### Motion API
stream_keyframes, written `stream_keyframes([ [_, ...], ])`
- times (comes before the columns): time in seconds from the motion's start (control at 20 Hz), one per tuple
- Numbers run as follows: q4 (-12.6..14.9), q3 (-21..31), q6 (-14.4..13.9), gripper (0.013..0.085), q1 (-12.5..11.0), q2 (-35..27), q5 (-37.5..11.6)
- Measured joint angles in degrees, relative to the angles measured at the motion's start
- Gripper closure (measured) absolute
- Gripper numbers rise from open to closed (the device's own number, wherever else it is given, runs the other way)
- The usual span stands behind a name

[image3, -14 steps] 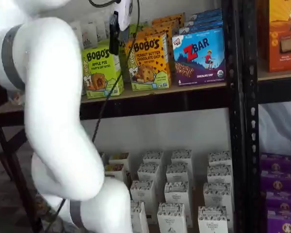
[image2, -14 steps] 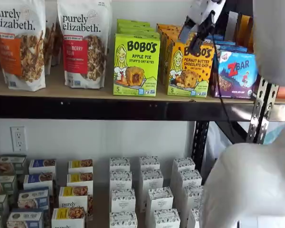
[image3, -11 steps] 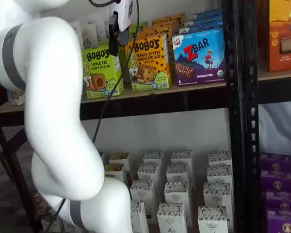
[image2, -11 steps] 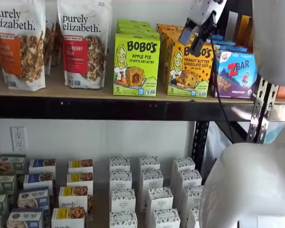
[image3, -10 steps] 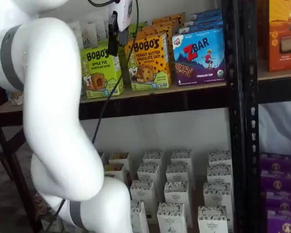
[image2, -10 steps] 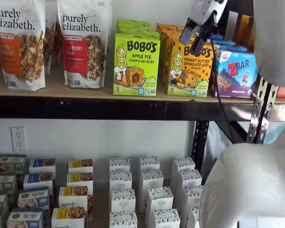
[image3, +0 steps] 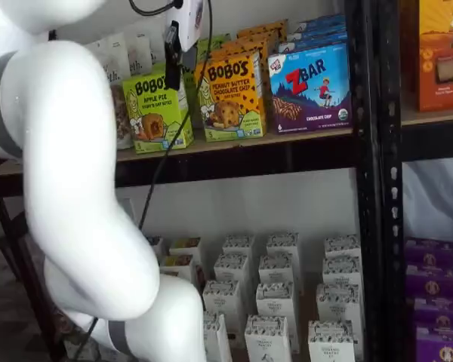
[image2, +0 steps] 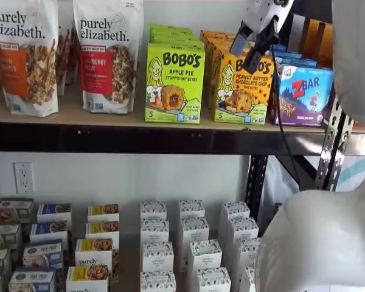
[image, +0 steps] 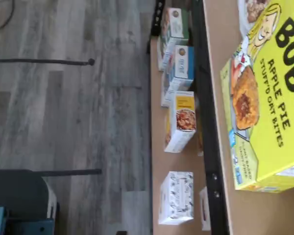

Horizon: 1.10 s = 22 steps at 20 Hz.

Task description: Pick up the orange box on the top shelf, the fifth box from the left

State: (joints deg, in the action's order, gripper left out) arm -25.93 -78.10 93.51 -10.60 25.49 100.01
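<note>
- Shelving of tan boards on black perforated uprights stands against a pale wall; grey wood-look flooring shows in the wrist view.
- Gripper [image2: 248,52]: white body with two black fingers [image2: 239,44], hanging from above in front of the upper row. The two fingers stand apart with a plain gap between them and nothing held. In a shelf view it appears side-on as one dark bar [image3: 171,47].
- Cable [image2: 278,103]: black, dropping from the gripper past the boxes and the rail.
- Orange box [image2: 243,89]: upright on the top shelf [image2: 109,115], at the front of a row of like cartons, directly behind the finger tips in a shelf view; whether they touch cannot be told. It also shows in the other fixed camera [image3: 231,96].
- Green box [image2: 174,83]: lime carton just beside the orange box, on the side away from the blue box [image2: 304,95]. It fills much of the wrist view [image: 269,103].
- Granola bags [image2: 103,55]: two pouches further along the same board.
- Front rail [image2: 121,139]: thick black metal under the board edge.
- Lower shelf [image: 159,161]: rows of small white cartons [image2: 190,254]; coloured ones at one end [image2: 48,252].
- Robot arm [image3: 75,196]: large white links in the foreground of both shelf views.
</note>
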Motion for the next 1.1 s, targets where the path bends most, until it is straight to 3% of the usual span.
stream_keyframes([
  [0.2, 2.12, 1.4, -0.37, 0.013, 1.08, 1.54, -4.16],
  [0.55, 8.13, 3.69, -0.41, 0.013, 3.14, 3.46, -12.85],
  [1.1, 13.15, -0.05, -0.33, 0.013, 4.31, 0.05, -13.27],
])
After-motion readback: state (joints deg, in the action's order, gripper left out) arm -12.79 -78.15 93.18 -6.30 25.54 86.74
